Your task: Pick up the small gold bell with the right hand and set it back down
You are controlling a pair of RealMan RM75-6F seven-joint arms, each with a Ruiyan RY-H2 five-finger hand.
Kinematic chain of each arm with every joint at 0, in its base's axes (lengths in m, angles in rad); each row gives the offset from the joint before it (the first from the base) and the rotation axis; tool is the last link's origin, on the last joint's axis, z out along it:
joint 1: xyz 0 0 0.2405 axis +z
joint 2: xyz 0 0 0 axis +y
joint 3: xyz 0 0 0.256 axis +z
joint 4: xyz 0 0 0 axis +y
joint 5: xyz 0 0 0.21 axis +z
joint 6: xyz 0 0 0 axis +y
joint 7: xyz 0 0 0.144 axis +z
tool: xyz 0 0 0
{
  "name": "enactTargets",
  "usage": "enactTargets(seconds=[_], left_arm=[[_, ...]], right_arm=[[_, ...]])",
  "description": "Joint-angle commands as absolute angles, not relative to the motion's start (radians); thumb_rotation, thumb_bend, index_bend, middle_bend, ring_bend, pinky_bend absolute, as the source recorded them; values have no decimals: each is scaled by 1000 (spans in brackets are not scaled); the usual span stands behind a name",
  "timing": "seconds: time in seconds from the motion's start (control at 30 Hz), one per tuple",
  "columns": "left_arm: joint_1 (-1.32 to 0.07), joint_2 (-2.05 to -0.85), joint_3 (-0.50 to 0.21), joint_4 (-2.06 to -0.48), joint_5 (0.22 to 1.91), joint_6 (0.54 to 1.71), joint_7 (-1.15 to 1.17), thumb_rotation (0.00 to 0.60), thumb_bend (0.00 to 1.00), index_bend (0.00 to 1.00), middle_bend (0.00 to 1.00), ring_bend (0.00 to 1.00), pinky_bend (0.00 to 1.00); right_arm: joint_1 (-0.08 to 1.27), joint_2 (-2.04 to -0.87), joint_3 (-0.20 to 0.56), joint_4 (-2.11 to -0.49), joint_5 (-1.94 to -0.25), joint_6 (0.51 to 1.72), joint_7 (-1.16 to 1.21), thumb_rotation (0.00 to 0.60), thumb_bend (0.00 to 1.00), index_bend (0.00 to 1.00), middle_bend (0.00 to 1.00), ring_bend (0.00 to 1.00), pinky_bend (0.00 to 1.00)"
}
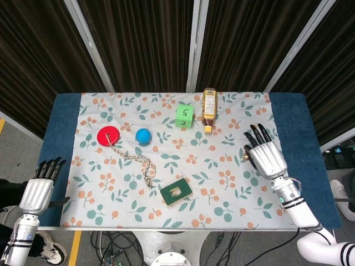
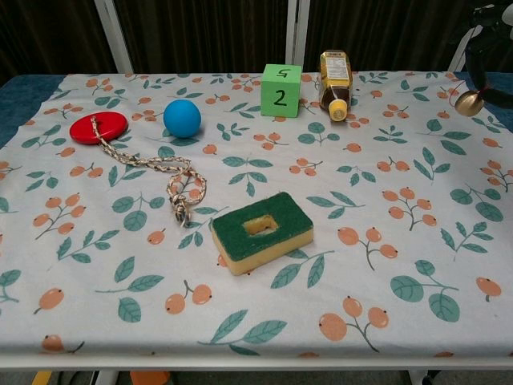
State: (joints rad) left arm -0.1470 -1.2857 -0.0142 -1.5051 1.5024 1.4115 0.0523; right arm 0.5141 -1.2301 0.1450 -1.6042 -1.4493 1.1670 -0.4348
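Note:
The small gold bell (image 1: 244,157) shows at the thumb side of my right hand (image 1: 267,158), over the right part of the flowered cloth. In the chest view the gold bell (image 2: 469,103) hangs clear of the cloth under dark fingers (image 2: 484,48) at the right edge, so the hand holds it in the air. Seen from the head camera, the right hand's other fingers point away from me, stretched out. My left hand (image 1: 37,191) stays off the table's left front corner, fingers extended, holding nothing.
On the flowered cloth (image 1: 222,194) lie a red disc (image 1: 108,136) with a rope (image 1: 145,166), a blue ball (image 1: 143,136), a green numbered cube (image 1: 184,116), a small lying bottle (image 1: 209,108) and a green-topped sponge (image 1: 176,191).

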Motion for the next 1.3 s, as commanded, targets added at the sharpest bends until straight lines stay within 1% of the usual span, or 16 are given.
enactTargets(seconds=[0.03,0.07,0.17,0.23,0.33,0.4,0.53,0.57,0.67,0.77,0.87,0.93,1.03,1.13,1.23,1.3], left_arm=[[-147,-1288,-13,-1503,1502,1409,50,600,0,0,0,0,6],[-147,-1289,-12,-1501,1502,1408,50,600,0,0,0,0,6],[-149,-1290,-12,-1500,1501,1404,51,600,0,0,0,0,6],[-150,-1290,-14,-1503,1503,1406,53,600,0,0,0,0,6],[-152,-1286,-15,-1508,1502,1406,58,600,0,0,0,0,6],[-152,-1286,-16,-1510,1501,1406,59,600,0,0,0,0,6],[-154,-1289,-15,-1508,1503,1403,57,600,0,0,0,0,6],[-154,-1290,-14,-1507,1502,1402,56,600,0,0,0,0,6],[-154,-1293,-16,-1501,1496,1398,51,600,0,0,0,0,6],[-154,-1295,-14,-1499,1501,1400,48,600,0,0,0,0,6],[-151,-1291,-12,-1501,1504,1407,52,600,0,0,0,0,6],[-148,-1289,-14,-1501,1497,1409,47,600,0,0,0,0,6],[-148,-1290,-13,-1497,1495,1404,42,600,0,0,0,0,6],[-151,-1297,-11,-1492,1500,1400,40,600,0,0,0,0,6],[-153,-1300,-10,-1490,1503,1399,44,600,0,0,0,0,6],[-153,-1299,-12,-1492,1502,1401,43,600,0,0,0,0,6]], right_arm=[[514,-1173,138,-1630,-1467,1132,-250,600,459,967,210,0,0],[511,-1177,135,-1655,-1451,1117,-182,600,452,967,210,0,0],[525,-1091,134,-1806,-1451,999,282,600,438,964,210,0,0],[532,-1071,125,-1762,-1559,1029,345,600,439,963,210,0,0],[539,-1073,103,-1750,-1637,1056,394,600,439,962,211,0,0],[535,-1079,110,-1704,-1653,1084,261,600,439,962,211,0,0],[472,-1216,196,-1545,-1536,1253,-294,600,445,963,224,0,0],[466,-1232,196,-1547,-1515,1256,-341,600,445,964,226,0,0],[476,-1178,156,-1704,-1493,1146,-155,600,448,964,222,0,0],[479,-1218,162,-1601,-1551,1218,-400,600,455,964,223,0,0],[481,-1239,178,-1608,-1461,1182,-373,600,455,964,225,0,0],[481,-1246,177,-1572,-1450,1189,-441,600,455,964,224,0,0],[485,-1179,169,-1715,-1371,1063,-207,600,453,960,220,0,0],[489,-1196,156,-1605,-1451,1142,-409,600,450,957,217,0,0],[492,-1176,164,-1678,-1388,1080,-255,600,453,956,215,0,0],[494,-1192,153,-1612,-1424,1117,-362,600,459,956,214,0,0]])
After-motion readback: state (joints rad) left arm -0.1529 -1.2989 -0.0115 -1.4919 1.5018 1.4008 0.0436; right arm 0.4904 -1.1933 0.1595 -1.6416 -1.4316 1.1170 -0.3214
